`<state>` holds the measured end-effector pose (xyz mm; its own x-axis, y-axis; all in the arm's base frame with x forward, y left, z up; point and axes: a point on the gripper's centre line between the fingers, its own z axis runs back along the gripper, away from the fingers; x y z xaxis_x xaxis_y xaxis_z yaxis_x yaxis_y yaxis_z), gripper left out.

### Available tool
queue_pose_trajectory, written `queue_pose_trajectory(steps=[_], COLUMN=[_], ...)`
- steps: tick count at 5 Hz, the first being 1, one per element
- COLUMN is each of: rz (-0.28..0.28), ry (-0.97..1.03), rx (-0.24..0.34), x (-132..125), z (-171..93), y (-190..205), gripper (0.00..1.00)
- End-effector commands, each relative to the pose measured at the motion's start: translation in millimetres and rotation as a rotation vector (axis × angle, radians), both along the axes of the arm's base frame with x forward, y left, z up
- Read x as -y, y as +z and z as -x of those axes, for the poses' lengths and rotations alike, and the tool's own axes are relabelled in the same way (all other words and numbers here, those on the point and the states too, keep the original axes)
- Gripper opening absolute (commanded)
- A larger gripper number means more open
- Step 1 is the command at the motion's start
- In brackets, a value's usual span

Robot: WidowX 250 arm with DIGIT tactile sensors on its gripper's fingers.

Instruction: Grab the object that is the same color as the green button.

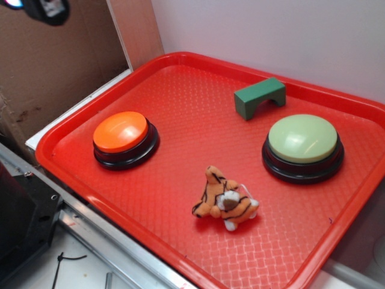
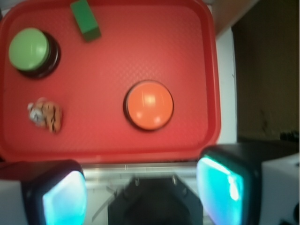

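Observation:
A small dark green arch block (image 1: 258,97) stands on the red tray (image 1: 180,90) near its far edge, just behind the pale green dome button (image 1: 302,139) on a black base. From the wrist camera the block (image 2: 85,19) lies at the top left, with the green button (image 2: 29,49) below and left of it. My gripper (image 2: 143,194) is open, high above the tray's near-left edge and far from the block; nothing is between its cyan-lit pads (image 2: 220,185). In the exterior view only a bit of the gripper (image 1: 45,9) shows at the top left corner.
An orange dome button (image 1: 120,132) sits on the tray's left side. An orange striped plush tiger (image 1: 225,201) lies near the front middle. A cardboard wall (image 1: 54,72) rises on the left, a white wall behind. The robot's black base (image 1: 24,223) is at the lower left.

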<state>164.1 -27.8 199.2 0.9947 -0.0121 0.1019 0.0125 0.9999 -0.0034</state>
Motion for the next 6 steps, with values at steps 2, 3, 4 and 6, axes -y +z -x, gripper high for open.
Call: queue_pose_trajectory(steps=[2, 3, 4, 6], rz=[0.043, 0.076, 0.061, 0.022], ry=[-0.14, -0.138, -0.178, -0.208], rx=[0.175, 0.177, 0.148, 0.092], x=[39.6, 48.1, 64.6, 68.7], z=[-108.3, -130.0, -160.4, -188.1], y=[-54.3, -69.0, -99.0, -138.7], gripper=[1.0, 1.0, 1.0, 1.0])
